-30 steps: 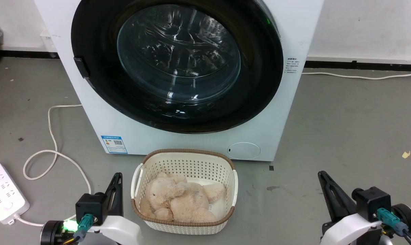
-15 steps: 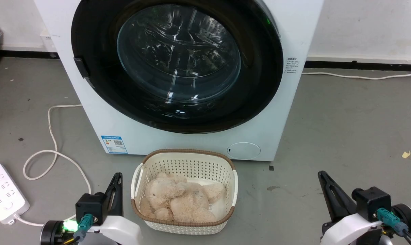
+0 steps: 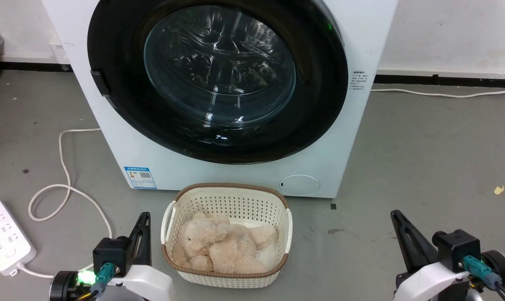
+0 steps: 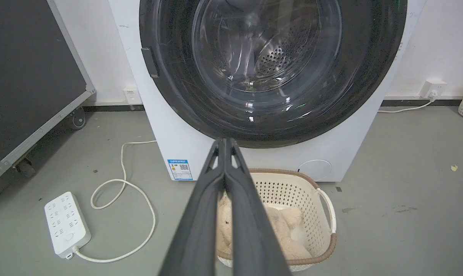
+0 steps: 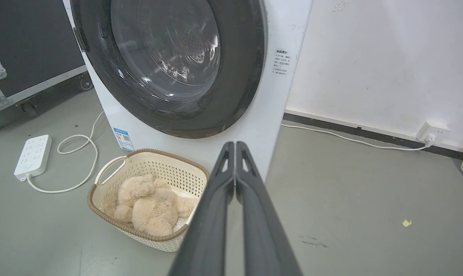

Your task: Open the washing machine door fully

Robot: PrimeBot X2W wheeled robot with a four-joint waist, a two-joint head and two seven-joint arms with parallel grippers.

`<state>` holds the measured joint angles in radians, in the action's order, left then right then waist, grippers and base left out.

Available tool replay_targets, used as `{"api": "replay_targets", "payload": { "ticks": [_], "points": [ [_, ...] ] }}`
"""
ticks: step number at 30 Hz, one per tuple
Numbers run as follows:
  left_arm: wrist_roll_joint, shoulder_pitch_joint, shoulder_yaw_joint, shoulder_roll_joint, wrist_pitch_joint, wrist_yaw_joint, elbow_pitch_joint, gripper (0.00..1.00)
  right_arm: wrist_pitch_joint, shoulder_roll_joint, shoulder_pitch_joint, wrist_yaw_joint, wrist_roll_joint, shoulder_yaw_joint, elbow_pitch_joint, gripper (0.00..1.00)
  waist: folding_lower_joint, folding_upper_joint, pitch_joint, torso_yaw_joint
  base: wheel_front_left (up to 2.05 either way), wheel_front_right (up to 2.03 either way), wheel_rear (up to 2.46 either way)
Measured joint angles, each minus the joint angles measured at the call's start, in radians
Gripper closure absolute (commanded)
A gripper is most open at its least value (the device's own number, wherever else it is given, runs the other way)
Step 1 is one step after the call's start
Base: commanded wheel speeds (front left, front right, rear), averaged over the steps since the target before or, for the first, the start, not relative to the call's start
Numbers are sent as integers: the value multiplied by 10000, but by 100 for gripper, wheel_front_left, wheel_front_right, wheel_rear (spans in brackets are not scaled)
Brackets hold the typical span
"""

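1. My left pincer (image 3: 144, 217) is pressed fully together and empty, low beside the cream perforated plastic basket (image 3: 277, 200).
2. My right pincer (image 3: 396, 215) is likewise closed and empty, well right of that basket.
3. The large round black-rimmed glass washing machine door (image 3: 319, 104) sits closed on the big white front-loading washing machine (image 3: 361, 42), well apart from both pincers.

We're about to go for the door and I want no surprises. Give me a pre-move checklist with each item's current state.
1. The washing machine door sits closed against the washing machine: ok.
2. The door handle on its left edge is unobstructed: ok.
3. The left hand is empty and off the door: ok.
4. The right hand is empty and off the door: ok.
5. A hand is open for the handle: not ok, both are shut.
6. The basket with the plush toy clears the door's swing: cannot tell.
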<state>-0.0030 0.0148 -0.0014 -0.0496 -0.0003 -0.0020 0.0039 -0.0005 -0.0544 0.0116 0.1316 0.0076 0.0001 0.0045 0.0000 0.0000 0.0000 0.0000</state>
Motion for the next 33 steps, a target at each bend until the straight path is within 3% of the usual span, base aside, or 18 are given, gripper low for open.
{"api": "replay_targets", "payload": {
  "ticks": [33],
  "points": [
    [0, 0, 0, 0, 2, 0, 0, 100, 0, 0, 0, 0, 0, -2, 0, 100, 0, 0, 0, 0, 0, 0, 0]
  ]
}}
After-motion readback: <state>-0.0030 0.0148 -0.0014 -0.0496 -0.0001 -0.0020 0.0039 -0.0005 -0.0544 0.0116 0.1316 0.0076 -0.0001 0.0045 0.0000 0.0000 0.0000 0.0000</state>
